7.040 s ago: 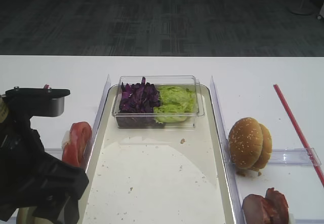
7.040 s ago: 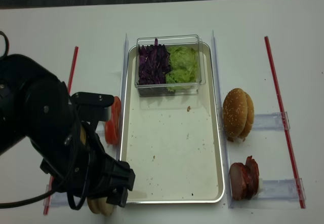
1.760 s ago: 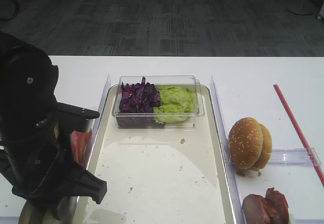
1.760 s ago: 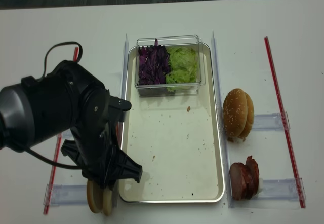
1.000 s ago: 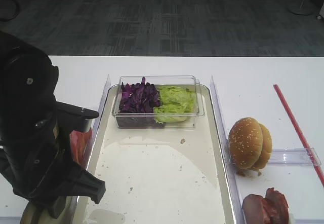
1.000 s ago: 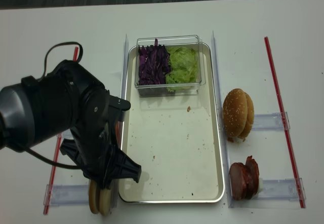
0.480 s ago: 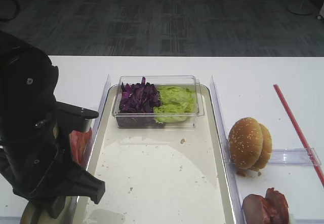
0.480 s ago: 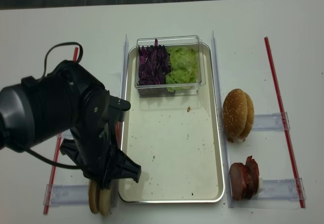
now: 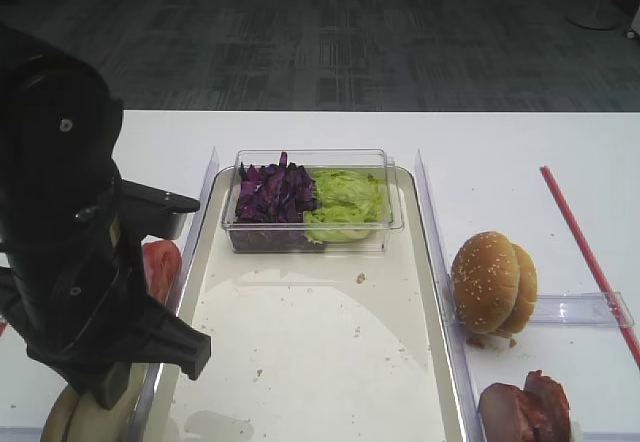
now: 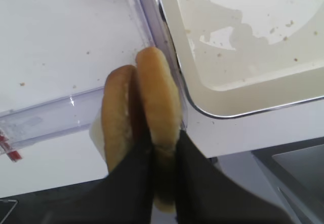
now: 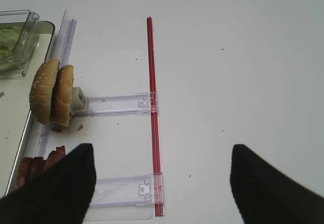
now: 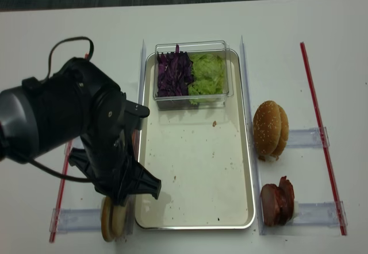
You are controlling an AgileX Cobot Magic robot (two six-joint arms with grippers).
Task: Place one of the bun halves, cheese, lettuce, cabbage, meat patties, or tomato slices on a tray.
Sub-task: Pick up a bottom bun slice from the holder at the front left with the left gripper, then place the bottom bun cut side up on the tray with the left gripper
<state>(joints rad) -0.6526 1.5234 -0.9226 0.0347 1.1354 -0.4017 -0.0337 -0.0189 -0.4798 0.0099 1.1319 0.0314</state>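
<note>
Item: left jaws (image 10: 161, 183) clamped on one bun half (image 10: 158, 107) standing upright in its rack, so we can carry it to the tray (image 12: 250, 168); right jaws (image 11: 162, 183) spread, holding nothing.

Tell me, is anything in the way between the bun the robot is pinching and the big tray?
Only the tray's own raised rim and a clear plastic divider. The left gripper pinches one bun half right beside it.
</note>
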